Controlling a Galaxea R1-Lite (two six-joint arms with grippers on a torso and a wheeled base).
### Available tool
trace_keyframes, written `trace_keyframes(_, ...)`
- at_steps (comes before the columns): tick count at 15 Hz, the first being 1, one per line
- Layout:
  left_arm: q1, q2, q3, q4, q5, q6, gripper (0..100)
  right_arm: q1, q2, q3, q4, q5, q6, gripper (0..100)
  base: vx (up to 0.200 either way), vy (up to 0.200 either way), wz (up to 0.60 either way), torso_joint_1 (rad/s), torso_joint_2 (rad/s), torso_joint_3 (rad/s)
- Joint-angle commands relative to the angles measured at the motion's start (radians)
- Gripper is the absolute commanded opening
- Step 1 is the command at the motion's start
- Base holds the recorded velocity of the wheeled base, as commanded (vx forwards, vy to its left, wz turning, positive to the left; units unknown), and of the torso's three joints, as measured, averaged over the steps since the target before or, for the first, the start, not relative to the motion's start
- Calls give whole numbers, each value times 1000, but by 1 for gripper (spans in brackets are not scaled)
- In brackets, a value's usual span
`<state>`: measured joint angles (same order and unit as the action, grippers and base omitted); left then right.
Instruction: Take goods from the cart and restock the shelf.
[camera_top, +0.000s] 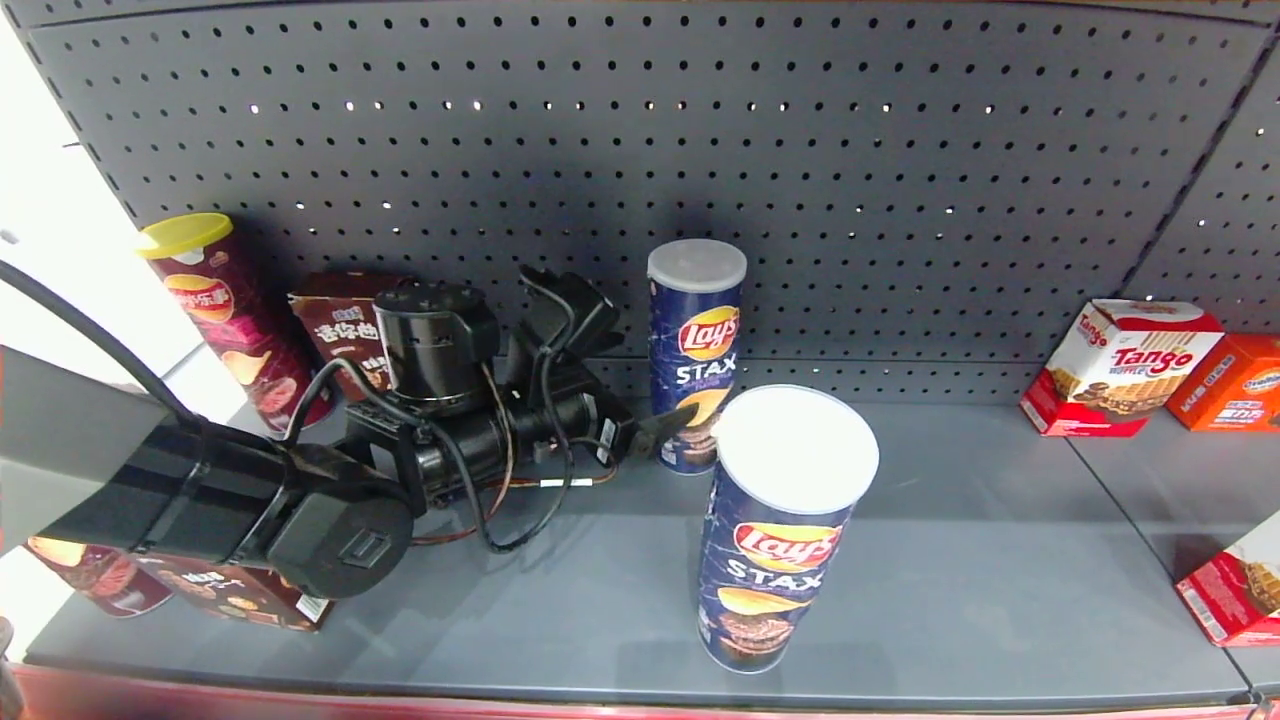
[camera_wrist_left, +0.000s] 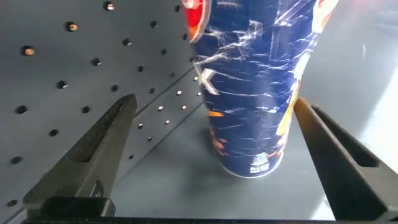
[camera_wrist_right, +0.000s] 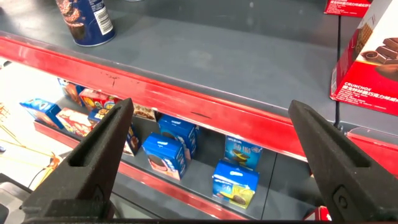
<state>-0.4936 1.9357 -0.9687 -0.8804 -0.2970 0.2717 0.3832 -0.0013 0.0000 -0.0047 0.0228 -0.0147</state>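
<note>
Presently found left tool (camera_wrist_left: 214, 106) spread wide about the rear blue can (camera_top: 695, 350), fingers (camera_wrist_left: 93, 155) either side, one well apart, one just beside the wall, pinching nothing. Noted that can upright on the shelf (camera_top: 980, 560), close to the perforated back panel (camera_top: 800, 150), with a second blue can (camera_top: 775, 540) nearer the front edge and further to the robot's right. Judged as placing step, can set down, release in hand. To finish well: keep fingers spread, draw back level along the line of approach, avoid brushing the nearer finger on the can wall, check for an upright, steady can. Recorded left arm (camera_top: 300, 500) low and roughly level over the shelf, extended from the robot's left, wrist horizontal. Recorded right tool (camera_wrist_right: 211, 107) likewise spread, empty, held above the shelf's red front lip (camera_wrist_right: 186, 93).
</note>
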Motion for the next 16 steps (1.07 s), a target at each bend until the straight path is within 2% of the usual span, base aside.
trace_keyframes(1, 0, -3, 2, -2, 1, 0, 100, 0, 1, 0, 0, 0, -1, 100, 0, 0, 0, 0, 0, 0)
trace_keyframes(5, 1, -34, 45, -63, 2, 1, 100, 0, 1, 0, 0, 0, -1, 100, 0, 0, 0, 0, 0, 0)
trace_keyframes(8, 10, -89, 113, -84, 42, 1, 100, 0, 1, 0, 0, 0, -1, 100, 0, 0, 0, 0, 0, 0)
trace_keyframes(12, 21, -89, 90, -83, 81, 4, 100, 0, 1, 0, 0, 0, -1, 100, 0, 0, 0, 0, 0, 0)
trace_keyframes(16, 24, -86, 88, -83, 88, 3, 100, 0, 1, 0, 0, 0, -1, 100, 0, 0, 0, 0, 0, 0)
